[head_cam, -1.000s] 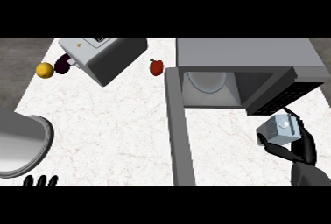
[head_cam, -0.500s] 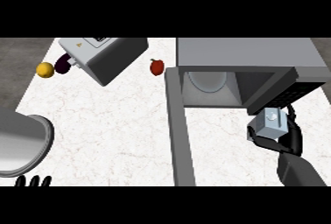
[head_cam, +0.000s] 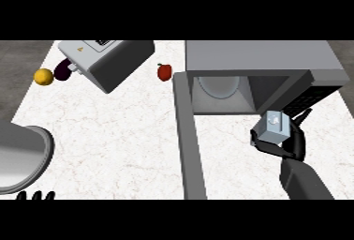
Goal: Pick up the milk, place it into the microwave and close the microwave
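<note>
The milk [head_cam: 274, 126] is a small grey-white carton held in my right hand [head_cam: 291, 144], whose fingers curl round it. It hangs just in front of the open microwave [head_cam: 256, 61], near the right side of its opening. Inside the cavity a round glass turntable [head_cam: 220, 87] shows. The microwave door [head_cam: 188, 145] swings open toward me as a long grey slab left of the hand. My left hand [head_cam: 36, 196] shows only as fingertips at the lower left edge, resting with fingers up.
A toaster-like grey box [head_cam: 104, 61] lies at the back left, with a lemon [head_cam: 43, 76] and a dark fruit [head_cam: 62, 71] beside it. A red pepper [head_cam: 165, 71] sits left of the microwave. A large metal bowl [head_cam: 17, 157] fills the left edge.
My right hand has carried the milk up and leftward, from the counter's right side to the front of the microwave opening. The left hand has sunk slightly at the lower edge.
</note>
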`<move>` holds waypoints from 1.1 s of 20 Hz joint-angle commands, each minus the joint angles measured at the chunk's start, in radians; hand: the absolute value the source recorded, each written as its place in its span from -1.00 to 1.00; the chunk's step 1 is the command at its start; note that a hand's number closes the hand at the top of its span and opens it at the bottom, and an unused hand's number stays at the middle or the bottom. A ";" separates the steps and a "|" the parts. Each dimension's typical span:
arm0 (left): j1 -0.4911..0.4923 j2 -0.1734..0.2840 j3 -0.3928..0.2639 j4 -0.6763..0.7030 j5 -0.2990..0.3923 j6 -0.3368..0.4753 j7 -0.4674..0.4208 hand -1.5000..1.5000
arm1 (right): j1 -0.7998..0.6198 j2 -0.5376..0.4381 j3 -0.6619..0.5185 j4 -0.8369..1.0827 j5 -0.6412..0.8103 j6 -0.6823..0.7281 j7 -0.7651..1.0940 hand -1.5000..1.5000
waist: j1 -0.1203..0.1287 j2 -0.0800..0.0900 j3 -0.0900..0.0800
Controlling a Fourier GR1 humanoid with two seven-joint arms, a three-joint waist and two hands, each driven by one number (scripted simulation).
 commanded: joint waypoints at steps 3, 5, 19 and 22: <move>0.052 -0.037 -0.080 -0.011 -0.082 0.021 -0.043 -1.00 | -0.010 0.029 0.078 -0.095 0.042 0.053 -0.061 1.00 | 0.015 -0.015 0.000; 0.016 0.025 0.038 -0.009 0.037 -0.020 0.004 -1.00 | 0.009 0.060 0.101 -0.159 0.044 0.017 -0.016 1.00 | -0.001 -0.018 -0.002; 0.113 -0.003 -0.030 -0.051 0.007 -0.006 -0.036 -1.00 | 0.393 0.155 0.313 -0.841 -0.011 0.164 0.323 1.00 | -0.009 -0.022 -0.003; 0.076 -0.005 0.006 0.020 0.013 -0.015 -0.073 -1.00 | 0.442 0.163 0.361 -0.920 -0.135 0.207 0.380 1.00 | -0.001 -0.017 -0.002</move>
